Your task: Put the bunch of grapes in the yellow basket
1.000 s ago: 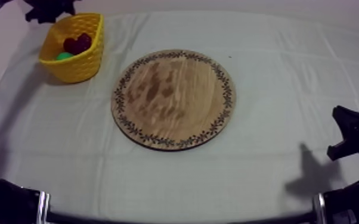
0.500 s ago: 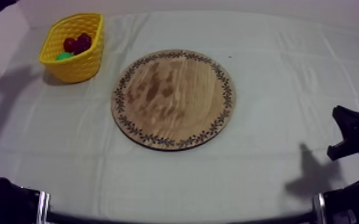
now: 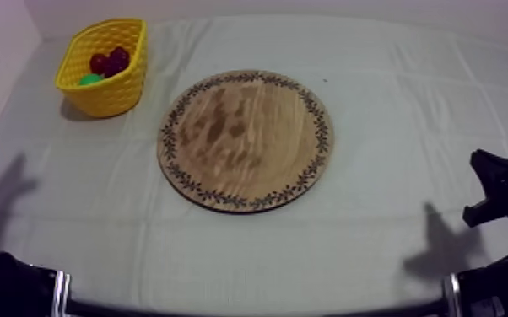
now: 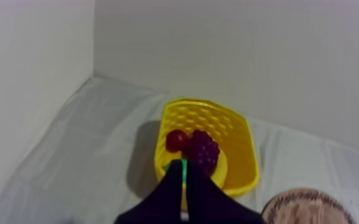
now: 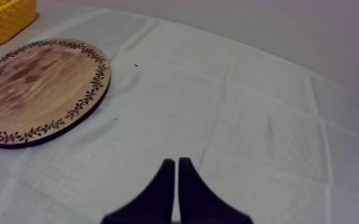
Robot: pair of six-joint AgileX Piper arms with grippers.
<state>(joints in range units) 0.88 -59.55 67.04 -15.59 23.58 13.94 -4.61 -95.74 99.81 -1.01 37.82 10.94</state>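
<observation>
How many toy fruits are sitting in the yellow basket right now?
3. In the yellow woven basket, the dark purple bunch of grapes lies beside the small red fruit, with a green fruit next to them. Others may be hidden beneath.

We see our left gripper [image 4: 182, 164] with its two black fingers lying together as a narrow wedge, holding nothing, the tips in line with the near wall of the yellow basket [image 4: 241, 140]. In the basket lies the bunch of grapes [image 4: 204, 150], with the small red fruit [image 4: 176, 140] touching it at its ten o'clock. A green sliver [image 4: 183, 168] shows at the grapes' seven o'clock. The wooden board [image 4: 304, 205] lies at the basket's four o'clock, on the cloth [image 4: 80, 155].
</observation>
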